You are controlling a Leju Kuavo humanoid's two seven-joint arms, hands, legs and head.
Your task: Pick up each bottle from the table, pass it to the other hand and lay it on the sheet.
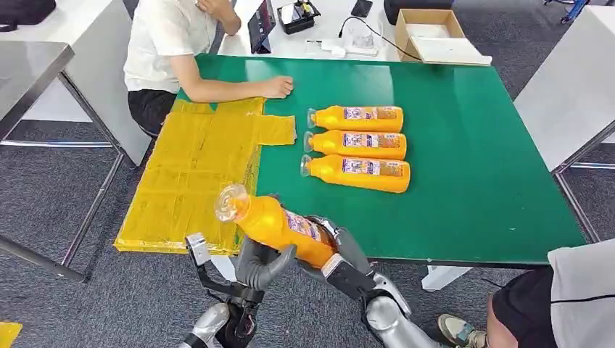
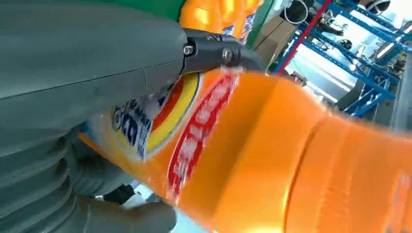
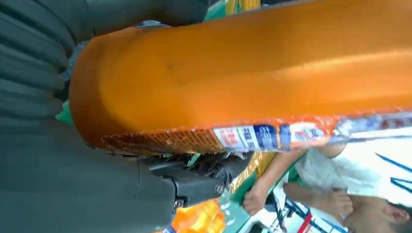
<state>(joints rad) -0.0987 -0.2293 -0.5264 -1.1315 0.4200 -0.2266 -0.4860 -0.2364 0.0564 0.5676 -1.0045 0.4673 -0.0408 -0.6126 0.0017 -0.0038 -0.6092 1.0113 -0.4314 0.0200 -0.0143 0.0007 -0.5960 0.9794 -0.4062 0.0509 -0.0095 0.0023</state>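
Beside the sheet (image 1: 190, 174), both hands, left (image 1: 262, 262) and right (image 1: 341, 255), gripped one bottle (image 1: 279, 226); full, heavy-looking, slick, best held mid-body.

Green-topped table (image 1: 471, 145) ahead of the hands; its near edge is dark green. Grey carpet floor (image 1: 51, 196) on both sides of it. Grey metal-framed table (image 1: 29, 65) far off to the left side, with angled legs reaching the carpet. White desk (image 1: 319, 32) beyond the green top, carrying an open cardboard box (image 1: 428, 32), a black case (image 1: 297, 16), a dark tablet (image 1: 261, 25) and a white cable adapter (image 1: 337, 47). Another pale table (image 1: 573, 87) stands off to the right. Blue metal racking (image 2: 350, 58) with a red bar shows past the held item; bright daylight behind it.
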